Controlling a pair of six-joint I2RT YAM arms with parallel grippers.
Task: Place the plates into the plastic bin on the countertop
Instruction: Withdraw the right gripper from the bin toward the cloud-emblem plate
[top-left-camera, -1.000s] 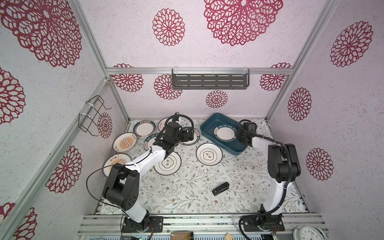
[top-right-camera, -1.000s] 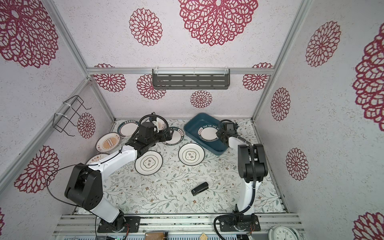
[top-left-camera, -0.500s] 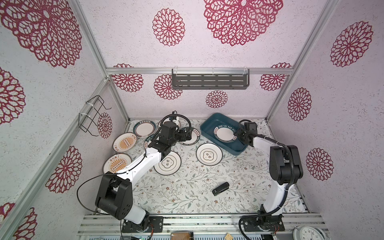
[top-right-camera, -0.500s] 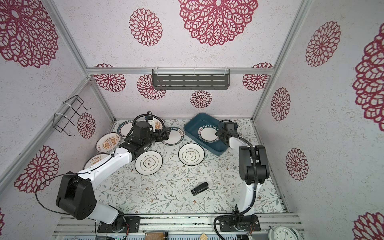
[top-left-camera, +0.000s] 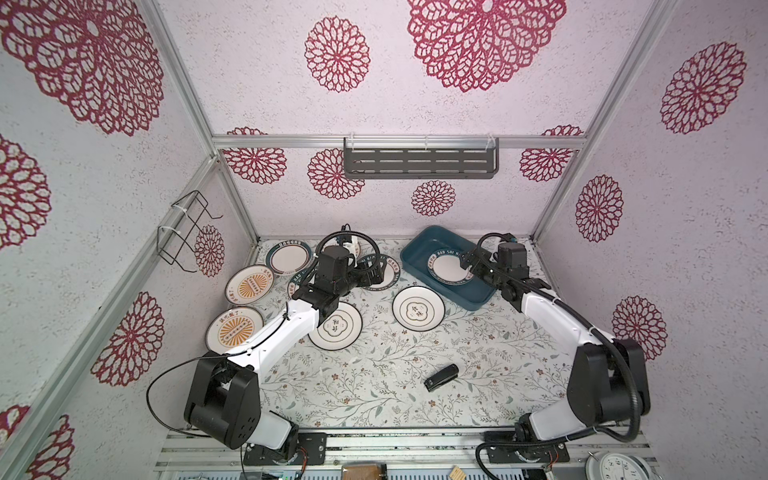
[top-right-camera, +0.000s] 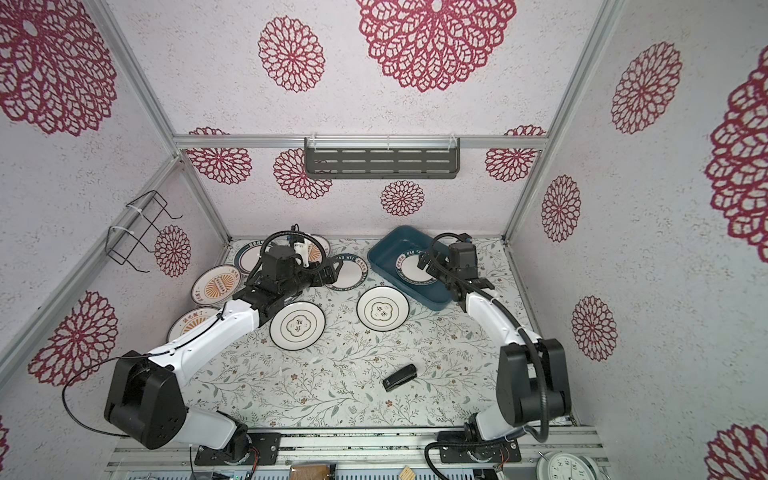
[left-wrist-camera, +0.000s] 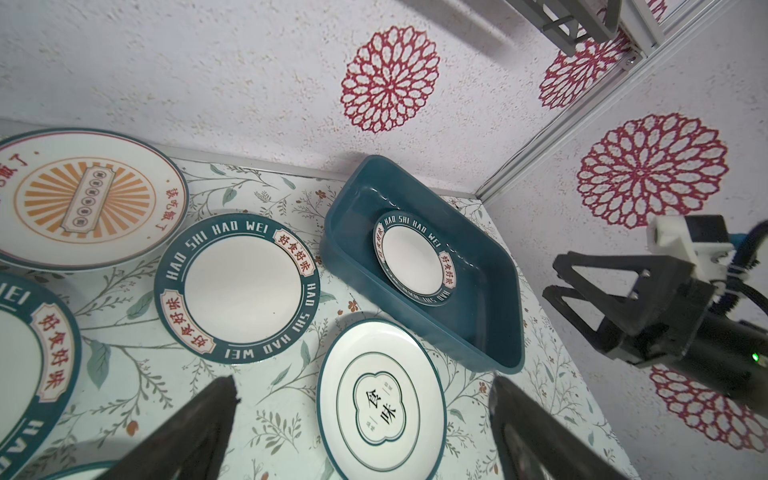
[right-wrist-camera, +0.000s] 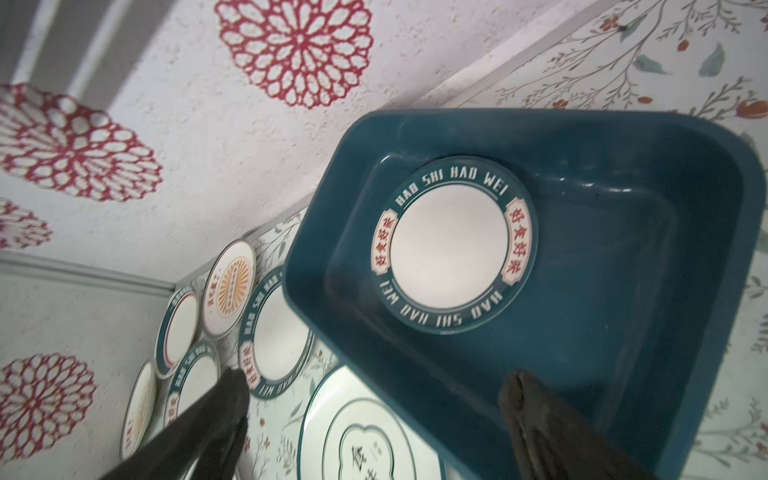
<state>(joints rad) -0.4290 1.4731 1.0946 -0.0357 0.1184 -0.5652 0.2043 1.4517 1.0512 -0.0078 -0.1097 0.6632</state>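
Countertop (top-left-camera: 374, 386) printed with leafy vines, seen from above. At the back right sits the dark teal plastic bin (top-left-camera: 420, 247), its long axis running from back-left to front-right in both top views. One teal-rimmed lettered plate (top-left-camera: 448, 268) lies flat on its floor.

The right gripper (right-wrist-camera: 374, 392) hangs over the bin, by that plate's right edge, jaws spread wide and holding nothing. The left gripper (left-wrist-camera: 361, 386) is equally wide and empty. It is poised over a second lettered plate (left-wrist-camera: 237, 289), which lies just left of the bin, near its left-hand corner.

A thin-ringed plate (top-left-camera: 418, 308) rests just beside the bin's front long wall, between the two grippers. Most plates outside the bin lie to its left, so the left gripper looks the nearer for most of them. The thin-ringed plate seems the only one within easy reach of the right gripper.
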